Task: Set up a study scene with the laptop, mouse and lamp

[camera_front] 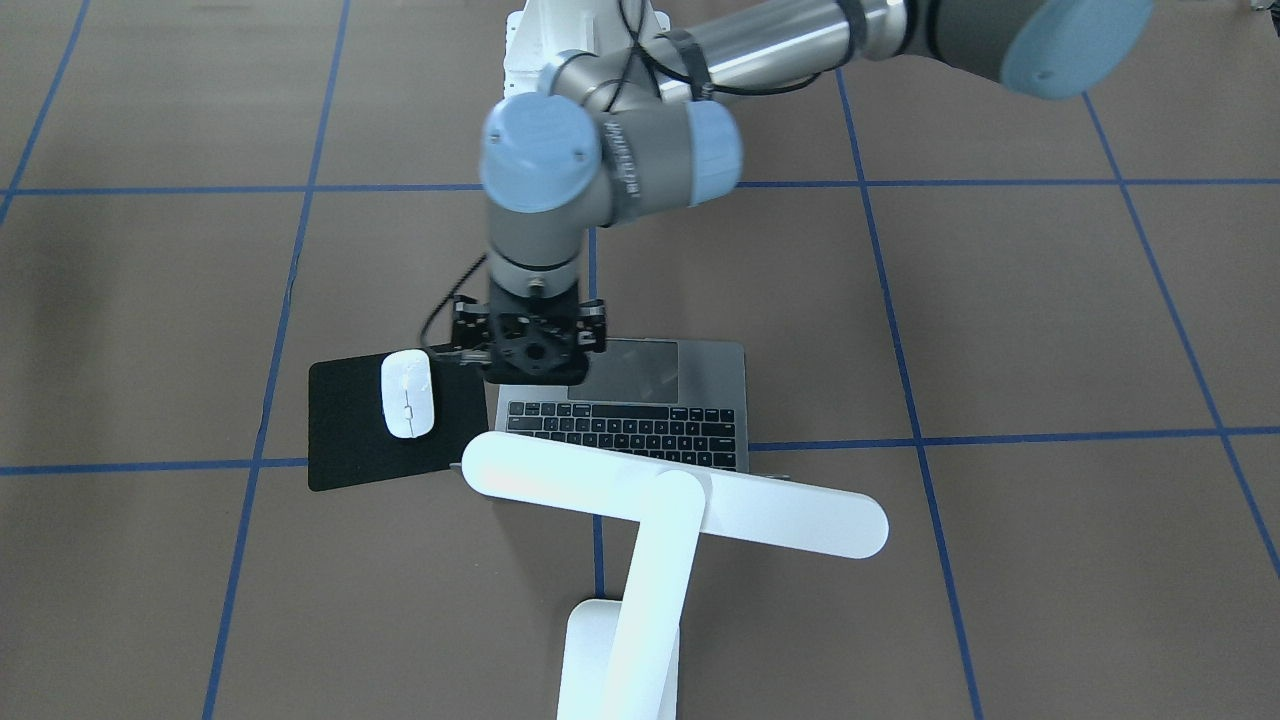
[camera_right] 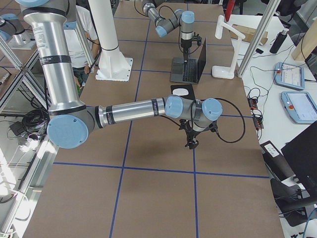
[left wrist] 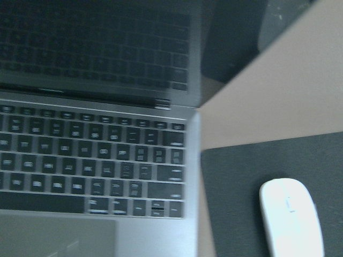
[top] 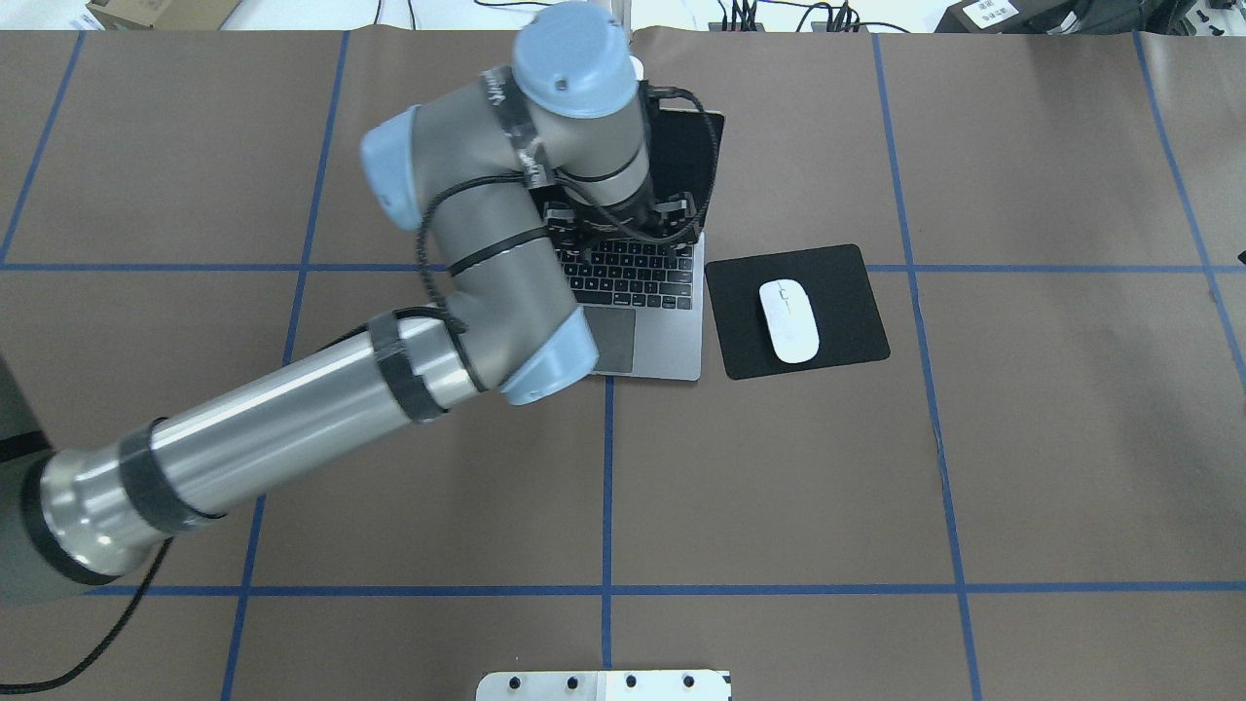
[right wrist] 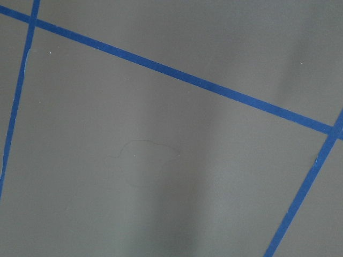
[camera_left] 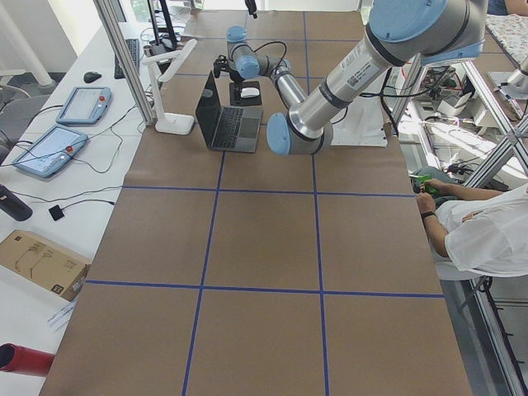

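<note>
Overhead, laptop (top: 672, 331) partly under left arm (top: 487, 243).

Left claw (camera_front: 535, 358) mine, above laptop (camera_front: 712, 380) keyboard. Mouse (camera_front: 407, 393) on pad (camera_front: 340, 445), right of claw, pad just beside laptop. Lamp (camera_front: 650, 505) beyond claw, behind laptop screen.

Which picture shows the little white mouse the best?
The overhead exterior view: the mouse lies whole and sharp on the black pad, with nothing covering it. The front-facing view shows it whole too. The left wrist view blurs and crops it; the side views make it tiny; the right wrist view misses it.
</note>
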Available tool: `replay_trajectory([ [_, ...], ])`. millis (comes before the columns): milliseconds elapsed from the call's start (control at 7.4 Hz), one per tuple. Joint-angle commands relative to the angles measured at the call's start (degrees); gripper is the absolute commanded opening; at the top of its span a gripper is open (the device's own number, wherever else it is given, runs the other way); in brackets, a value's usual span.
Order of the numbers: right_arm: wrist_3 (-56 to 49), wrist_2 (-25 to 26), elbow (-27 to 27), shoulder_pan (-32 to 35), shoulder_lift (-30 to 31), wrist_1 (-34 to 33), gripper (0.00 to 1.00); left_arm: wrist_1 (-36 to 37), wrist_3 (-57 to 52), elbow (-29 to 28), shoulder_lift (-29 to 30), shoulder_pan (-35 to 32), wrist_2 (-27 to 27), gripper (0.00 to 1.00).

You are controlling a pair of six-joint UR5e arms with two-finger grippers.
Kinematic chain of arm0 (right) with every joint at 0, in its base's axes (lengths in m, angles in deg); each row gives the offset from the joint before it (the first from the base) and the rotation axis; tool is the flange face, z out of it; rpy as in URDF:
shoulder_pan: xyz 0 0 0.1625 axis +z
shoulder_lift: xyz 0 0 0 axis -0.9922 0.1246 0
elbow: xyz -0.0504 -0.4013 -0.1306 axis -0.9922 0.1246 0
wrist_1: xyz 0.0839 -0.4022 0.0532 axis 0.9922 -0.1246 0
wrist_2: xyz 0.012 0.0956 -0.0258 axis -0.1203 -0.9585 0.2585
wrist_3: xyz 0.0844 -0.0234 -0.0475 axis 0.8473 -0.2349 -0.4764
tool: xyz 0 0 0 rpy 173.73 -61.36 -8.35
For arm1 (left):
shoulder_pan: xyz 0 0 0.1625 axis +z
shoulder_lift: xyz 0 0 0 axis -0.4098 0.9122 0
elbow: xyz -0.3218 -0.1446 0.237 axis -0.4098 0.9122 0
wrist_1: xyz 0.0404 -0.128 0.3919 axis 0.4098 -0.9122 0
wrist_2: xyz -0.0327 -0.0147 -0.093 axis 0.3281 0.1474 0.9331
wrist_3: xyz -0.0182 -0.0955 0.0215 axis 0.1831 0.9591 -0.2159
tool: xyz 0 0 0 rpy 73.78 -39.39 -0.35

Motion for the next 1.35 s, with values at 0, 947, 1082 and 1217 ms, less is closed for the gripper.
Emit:
replay_trajectory([
  [0,4.29,0.77,0.68,0.00,-0.03,4.68,0.99,1.43,-14.25,19.67,-21.35,-8.05,7.09,0.99],
  [947,6.79,6.04,1.57,4.22,4.45,7.62,0.99,1.43,-66.74,22.57,-57.02,-40.75,17.68,0.99],
  [1082,6.70,6.13,1.48,4.57,5.06,7.62,0.99,1.51,-68.00,20.28,-56.94,-43.22,17.59,0.99],
  [1217,6.18,6.13,1.13,4.66,6.64,9.45,0.99,1.43,-68.10,19.56,-57.20,-44.29,18.02,0.99],
])
